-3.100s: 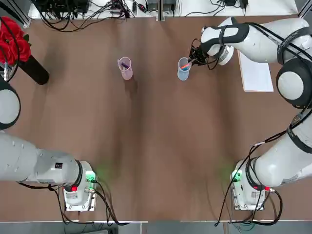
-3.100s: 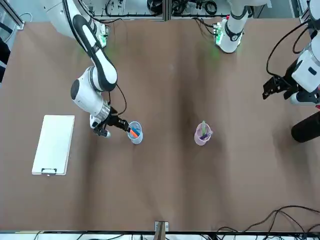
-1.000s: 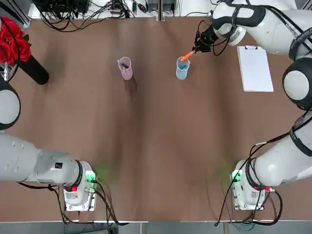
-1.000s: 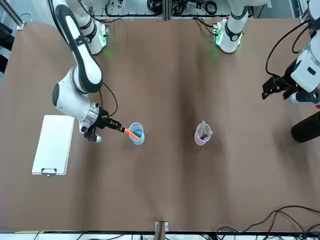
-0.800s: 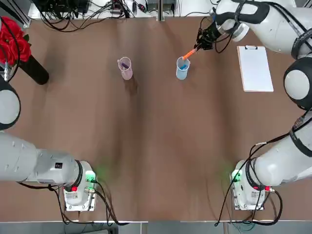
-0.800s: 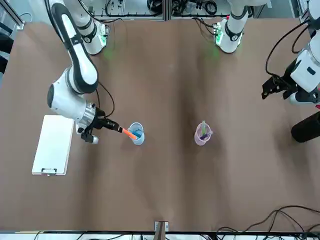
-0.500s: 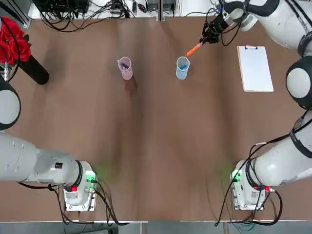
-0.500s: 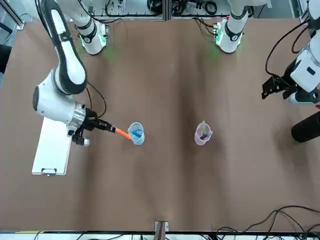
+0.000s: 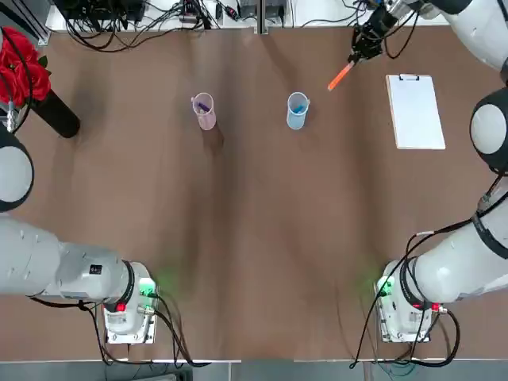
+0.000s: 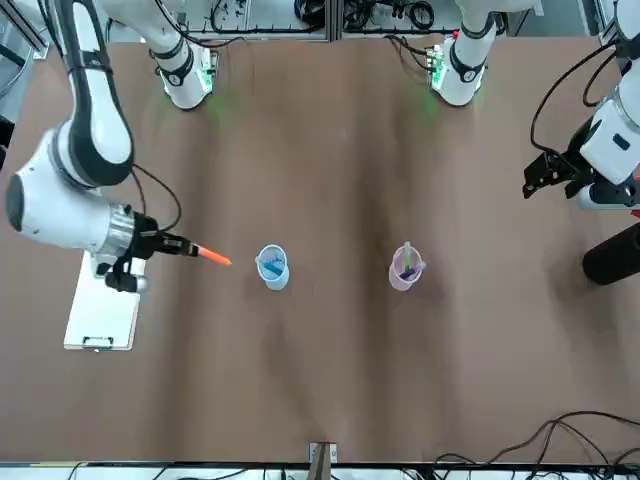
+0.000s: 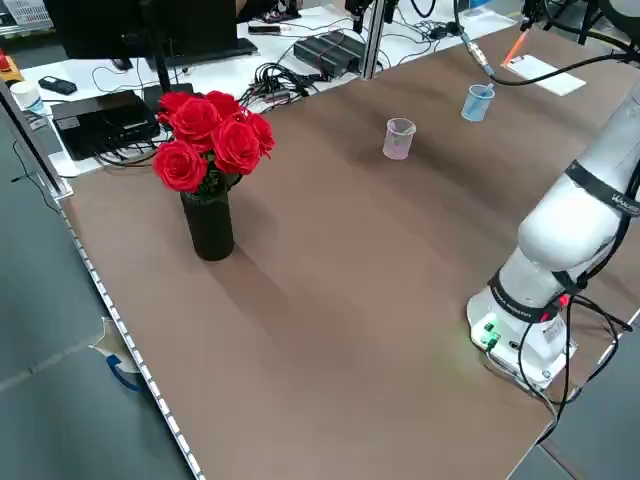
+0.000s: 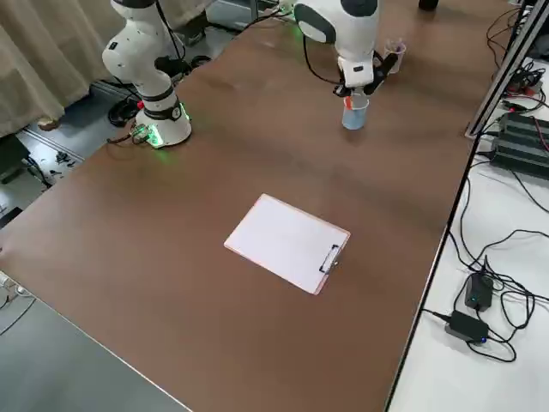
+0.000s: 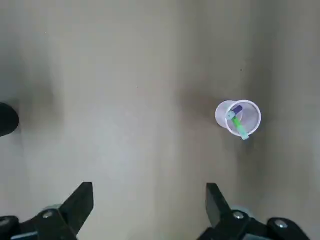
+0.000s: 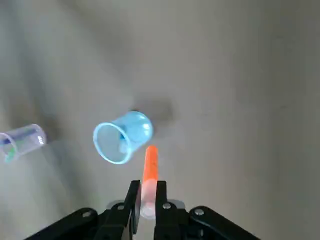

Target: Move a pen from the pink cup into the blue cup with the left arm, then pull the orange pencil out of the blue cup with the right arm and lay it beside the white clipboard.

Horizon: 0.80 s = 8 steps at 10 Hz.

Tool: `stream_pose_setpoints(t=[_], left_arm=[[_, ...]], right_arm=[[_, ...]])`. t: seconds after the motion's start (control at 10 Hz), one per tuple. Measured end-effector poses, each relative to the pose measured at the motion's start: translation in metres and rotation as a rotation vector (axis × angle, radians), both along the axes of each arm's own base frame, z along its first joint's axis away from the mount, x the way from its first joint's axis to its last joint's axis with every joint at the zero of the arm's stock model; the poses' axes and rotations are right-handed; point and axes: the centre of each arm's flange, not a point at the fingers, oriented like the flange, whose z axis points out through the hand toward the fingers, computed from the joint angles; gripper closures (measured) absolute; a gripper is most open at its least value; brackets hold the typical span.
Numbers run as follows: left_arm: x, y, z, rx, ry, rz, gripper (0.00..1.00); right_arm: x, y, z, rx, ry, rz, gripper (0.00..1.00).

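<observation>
Tool on the left arm [image 13: 150, 210], parked above the surface [image 9: 238, 238], has its fingers apart; the top view cuts it off. Pink cup [image 9: 204, 111] holds a green pen [image 13: 239, 127] and a purple one [image 13: 236, 110], both partly hidden. Blue cup [image 9: 298, 110] keeps a blue item [image 10: 274, 266], mostly hidden. Right tool [image 14: 147, 192] is clamped on the orange pencil [image 9: 341, 75], now clear of the blue cup and near the white clipboard [image 9: 416, 112].

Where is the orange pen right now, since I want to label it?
In the top view, the orange pen is in the right gripper's grip, between the blue cup and the clipboard.
</observation>
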Motion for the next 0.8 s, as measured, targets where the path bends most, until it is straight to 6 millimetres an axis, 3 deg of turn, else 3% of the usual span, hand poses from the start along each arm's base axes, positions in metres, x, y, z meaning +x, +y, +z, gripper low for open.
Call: stream_pose_setpoints(t=[0.2,0.3,0.5,0.8], left_arm=[[0.0,0.0,0.0,0.0,0.0,0.0,0.0],[0.0,0.0,0.0,0.0,0.0,0.0,0.0],[0.0,-0.001,0.0,0.0,0.001,0.002,0.0],[0.0,-0.001,-0.001,0.0,0.002,0.01,0.01]], right_arm=[[-0.004,-0.033,0.002,-0.073,0.048,0.054,0.84],[-0.006,-0.054,-0.007,-0.118,0.08,0.075,0.84],[-0.007,-0.076,-0.046,-0.183,0.213,0.113,0.84],[0.02,-0.08,-0.101,-0.234,0.334,0.146,0.84]])
